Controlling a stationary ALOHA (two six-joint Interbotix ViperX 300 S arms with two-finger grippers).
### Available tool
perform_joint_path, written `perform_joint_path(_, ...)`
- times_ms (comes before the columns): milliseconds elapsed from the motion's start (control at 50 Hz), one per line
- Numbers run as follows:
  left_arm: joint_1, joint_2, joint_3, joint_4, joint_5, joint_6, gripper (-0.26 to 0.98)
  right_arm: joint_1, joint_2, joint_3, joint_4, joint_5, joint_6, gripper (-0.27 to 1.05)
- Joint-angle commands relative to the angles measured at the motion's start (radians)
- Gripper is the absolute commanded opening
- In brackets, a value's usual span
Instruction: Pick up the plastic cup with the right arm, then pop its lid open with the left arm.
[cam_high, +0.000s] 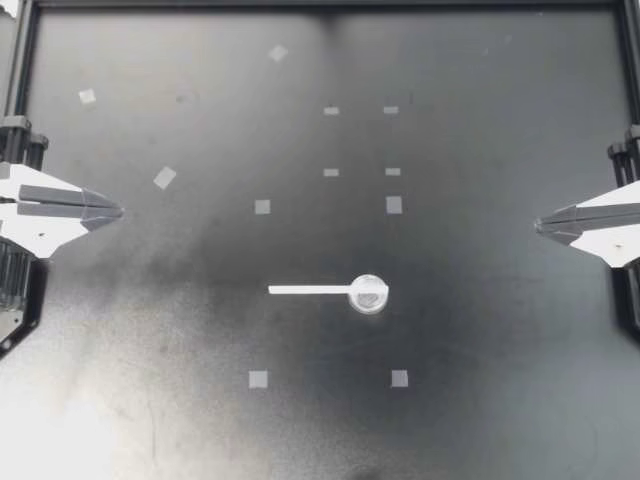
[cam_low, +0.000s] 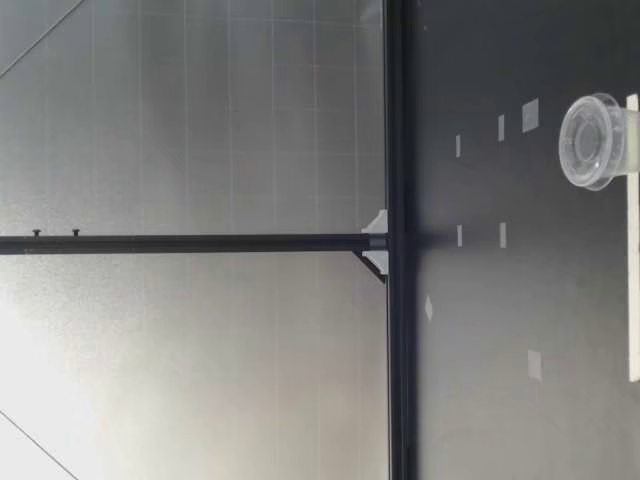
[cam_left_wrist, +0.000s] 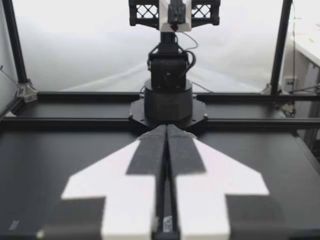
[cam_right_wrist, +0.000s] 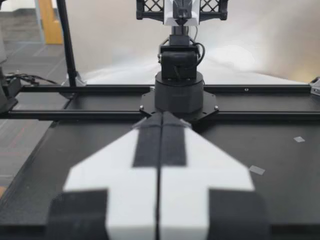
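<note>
Item: a small clear plastic cup (cam_high: 368, 294) sits on the dark tabletop (cam_high: 480, 350), slightly toward the right arm's side of centre. A flat white strip (cam_high: 308, 290) lies on the surface and runs from the cup toward the left arm's side. One end of the strip meets the cup. Whether it passes under the cup or only abuts it cannot be determined. The low view shows both cup (cam_low: 592, 141) and strip (cam_low: 632, 250) close to that camera. Pale tape squares (cam_high: 258, 379) are scattered around the pair, none touching either.

Left hand (cam_high: 115, 211): at the tabletop's edge, well apart from the cup, fingers pressed together and empty, as the left wrist view (cam_left_wrist: 166, 129) confirms. Right hand (cam_high: 540, 225): at the opposite edge, likewise pressed together with nothing between the fingers (cam_right_wrist: 162, 116).

Risk assessment: the cup looks light and thin-walled, so a firm pinch could buckle it, and a glancing touch could tip or skid it. The strip lies flat, which leaves fingertips little edge to catch. Disturbing either piece would probably shift the other.
</note>
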Motion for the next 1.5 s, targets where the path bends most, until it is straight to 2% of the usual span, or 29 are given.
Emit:
perform_joint_path(0,-0.012,-0.005,0.031,0.0,-0.032,-0.002,0.01,-0.002,-0.002,0.009,0.0,-0.011,0.002,-0.1)
perform_joint_path(100,-0.012,-0.015,0.061,0.0,-0.083,-0.005,-0.12,-0.002,-0.032,0.04,-0.002,-0.023,0.006,-0.19)
perform_joint_path(240,-0.012,-0.008,0.058,-0.008,-0.087,-0.008,-0.12,-0.002,-0.094,0.061,0.0,-0.029,0.011,-0.19)
perform_joint_path(360,-0.012,0.044,0.028,-0.054,-0.075,-0.006,-0.12,-0.002,-0.091,0.071,-0.002,0.003,0.046,-0.19)
perform_joint_path(500,-0.012,0.19,-0.06,-0.06,-0.034,0.0,-0.12,-0.002,-0.005,0.061,-0.002,0.097,0.066,-0.19)
perform_joint_path(660,-0.012,0.391,-0.158,-0.058,-0.032,0.021,-0.12,-0.002,0.106,0.074,-0.002,0.118,0.064,-0.19)
perform_joint_path(900,-0.012,0.692,-0.296,-0.057,-0.052,0.095,-0.12,-0.002,0.181,0.135,0.0,0.043,0.118,-0.18)
perform_joint_path(1080,-0.005,0.857,-0.376,-0.058,-0.057,0.098,-0.12,0.002,0.199,0.199,-0.005,-0.037,0.189,-0.17)
perform_joint_path(1340,0.006,1.008,-0.443,-0.06,-0.058,0.091,-0.12,0.038,0.287,0.199,-0.009,-0.081,0.19,-0.04)
perform_joint_path(1480,0.006,1.045,-0.46,-0.058,-0.054,0.086,-0.12,0.04,0.394,0.173,-0.009,-0.106,0.189,0.12)
